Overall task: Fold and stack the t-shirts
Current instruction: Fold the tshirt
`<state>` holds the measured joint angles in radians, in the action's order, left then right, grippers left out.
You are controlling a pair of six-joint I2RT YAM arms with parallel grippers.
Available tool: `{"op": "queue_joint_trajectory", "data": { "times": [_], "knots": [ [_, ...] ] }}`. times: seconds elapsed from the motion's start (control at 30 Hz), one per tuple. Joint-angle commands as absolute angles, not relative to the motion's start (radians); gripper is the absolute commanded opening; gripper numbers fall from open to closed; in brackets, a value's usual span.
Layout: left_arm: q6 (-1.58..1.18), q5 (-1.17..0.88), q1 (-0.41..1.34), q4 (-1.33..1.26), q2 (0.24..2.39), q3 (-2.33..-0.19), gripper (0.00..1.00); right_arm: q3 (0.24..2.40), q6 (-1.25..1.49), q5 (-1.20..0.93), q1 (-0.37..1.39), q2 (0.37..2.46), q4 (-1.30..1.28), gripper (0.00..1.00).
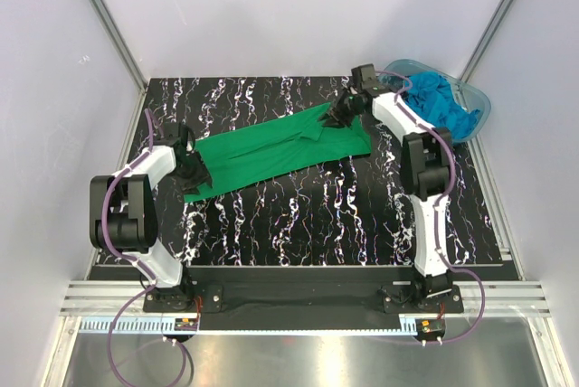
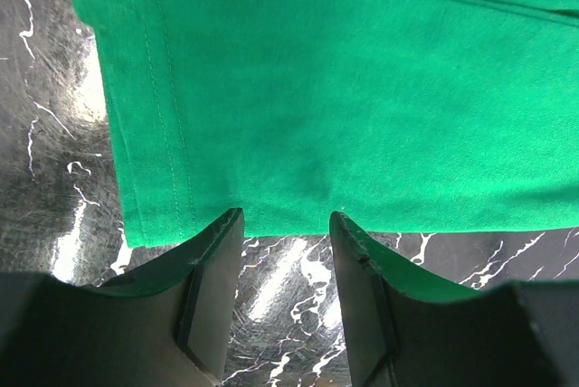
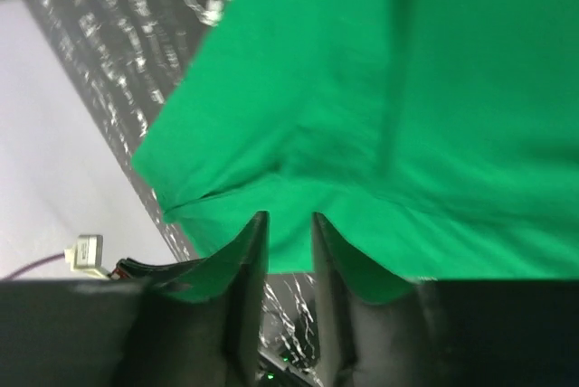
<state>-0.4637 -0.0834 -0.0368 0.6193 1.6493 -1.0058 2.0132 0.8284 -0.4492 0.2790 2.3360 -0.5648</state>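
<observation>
Green t-shirt (image 1: 271,152) spread long, left claw (image 1: 194,175) and right claw (image 1: 336,119) at ends

The green t-shirt (image 2: 362,89) runs off the top and right edges of both wrist views, the right one blurred, so whether the right hand (image 3: 289,217) pinches its hem cannot be told.

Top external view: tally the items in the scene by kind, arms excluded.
Green t-shirt: 1
Turquoise cloth heap: 1 (the shirts in it cannot be counted apart)
Clear blue-tinted tub: 1
Total: 3
</observation>
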Motion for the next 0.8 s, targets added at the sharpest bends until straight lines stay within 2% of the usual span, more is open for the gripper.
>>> {"op": "queue_joint_trajectory", "data": {
  "times": [0.0, 0.13, 0.37, 0.77],
  "knots": [
    [-0.469, -0.095, -0.041, 0.584, 1.612, -1.002, 0.48, 1.841, 0.871, -0.376, 0.287, 2.208, -0.496, 0.30],
    [-0.474, -0.106, -0.041, 0.584, 1.614, -1.008, 0.48, 1.763, 0.975, -0.385, 0.287, 2.207, -0.431, 0.26],
    [-0.465, -0.104, -0.041, 0.595, 1.612, -1.020, 0.48, 1.734, 1.061, -0.385, 0.287, 2.235, -0.380, 0.36],
    [-0.449, -0.104, -0.041, 0.610, 1.617, -1.040, 0.48, 1.704, 1.088, -0.382, 0.288, 2.279, -0.334, 0.37]
  ]
}}
